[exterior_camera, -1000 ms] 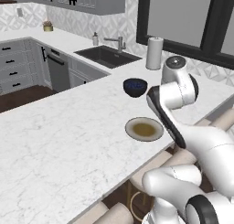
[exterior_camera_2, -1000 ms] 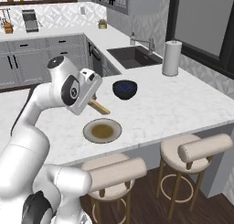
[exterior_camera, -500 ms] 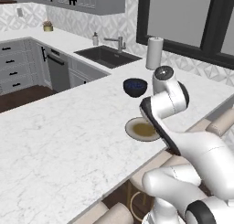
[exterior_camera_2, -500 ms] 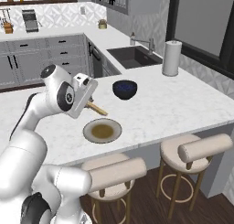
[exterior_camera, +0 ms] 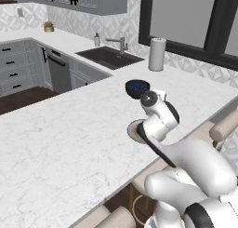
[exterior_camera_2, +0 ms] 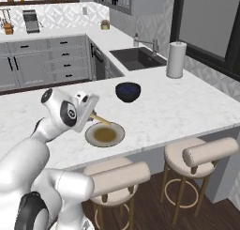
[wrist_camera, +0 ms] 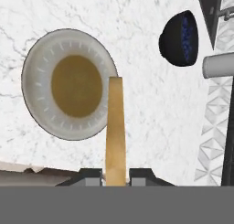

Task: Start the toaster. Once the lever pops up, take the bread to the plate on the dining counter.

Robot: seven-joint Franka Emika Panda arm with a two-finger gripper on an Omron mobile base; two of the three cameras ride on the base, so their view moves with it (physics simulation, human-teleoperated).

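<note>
My gripper (wrist_camera: pixel 115 177) is shut on the bread (wrist_camera: pixel 115 129), a pale tan slice seen edge-on between the two dark fingertips (wrist_camera: pixel 91 177). In the right base view the gripper (exterior_camera_2: pixel 91 114) holds the bread (exterior_camera_2: pixel 100 119) tilted just above the far rim of the plate (exterior_camera_2: pixel 105 134). The olive-tan plate (wrist_camera: pixel 68 83) lies on the white marble dining counter (exterior_camera_2: pixel 187 107), and the slice's far end overlaps its rim. The arm covers most of the plate (exterior_camera: pixel 134 131) in the left base view. A small grey box on the far back worktop looks like the toaster (exterior_camera_2: pixel 29 19).
A dark blue bowl (exterior_camera_2: pixel 128 91) sits just beyond the plate, also seen as the bowl (exterior_camera: pixel 137 87). Further back stand a paper towel roll (exterior_camera_2: pixel 176 59) and the sink (exterior_camera_2: pixel 138 57). Two padded stools (exterior_camera_2: pixel 206 151) stand under the counter's near edge.
The hand has come down and nearer the counter edge with the bread still held, so the slice now hangs low by the plate's rim. Plate and bowl have not moved.
</note>
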